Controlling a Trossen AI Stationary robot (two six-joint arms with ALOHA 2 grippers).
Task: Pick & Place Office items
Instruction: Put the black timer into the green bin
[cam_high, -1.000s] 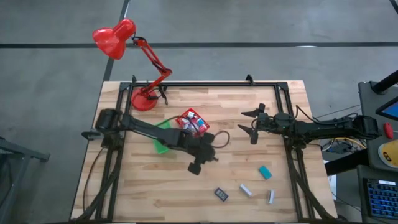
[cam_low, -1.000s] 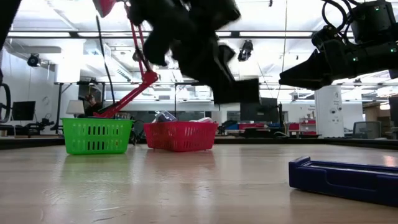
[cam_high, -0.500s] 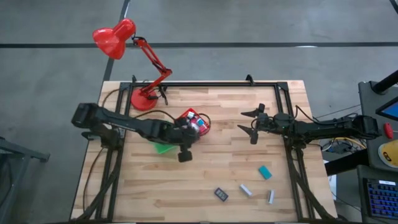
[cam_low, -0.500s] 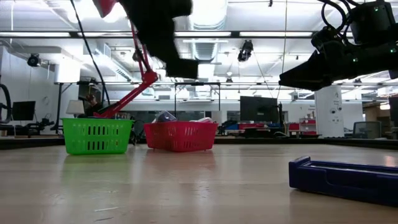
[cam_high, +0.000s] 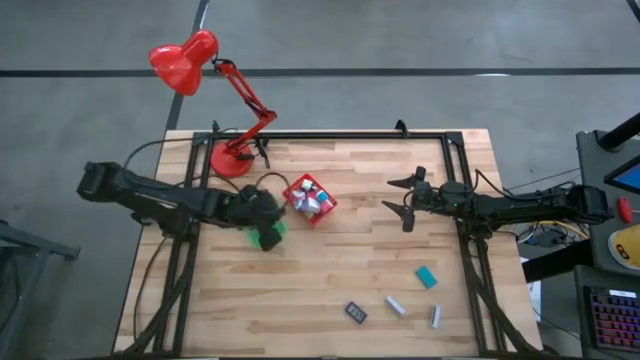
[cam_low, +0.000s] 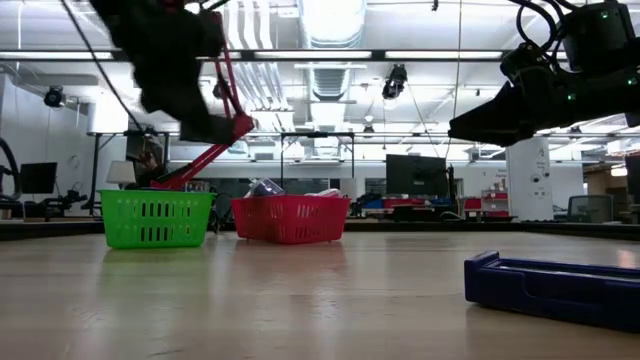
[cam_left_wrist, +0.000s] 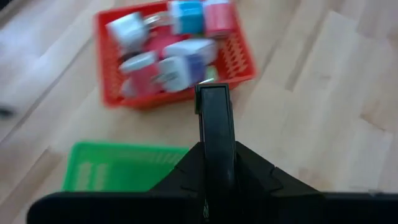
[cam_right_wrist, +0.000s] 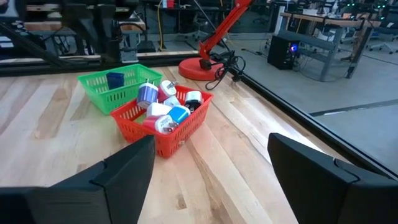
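My left gripper (cam_high: 266, 236) hangs over the green bin (cam_high: 274, 238), shut on a small black rectangular piece (cam_left_wrist: 213, 93). Beside the green bin stands the red bin (cam_high: 310, 198), filled with white, blue and red blocks (cam_left_wrist: 176, 59). A blue block (cam_right_wrist: 115, 79) lies in the green bin (cam_right_wrist: 99, 92). A teal block (cam_high: 427, 276), a black piece (cam_high: 355, 312), a white stick (cam_high: 396, 305) and a grey stick (cam_high: 435, 316) lie on the table's near right part. My right gripper (cam_high: 404, 201) hovers open over the table's right middle. My left gripper holds the black piece (cam_left_wrist: 213, 93) pinched between its two fingers (cam_left_wrist: 214, 149), which lie along it. The piece is lifted clear, above the green bin (cam_left_wrist: 118, 168). Which part the pads are on is hidden by the fingers.
A red desk lamp stands with its base (cam_high: 232, 160) at the far left corner, its head (cam_high: 183, 62) beyond the table. A black frame (cam_high: 330, 136) runs along the far edge and both sides. A blue piece (cam_low: 550, 285) lies close to the low camera.
My left gripper has swung from the table's near middle toward the left and slightly far, ending above the green bin. It has stayed shut. The right arm and the things on the table have kept still.
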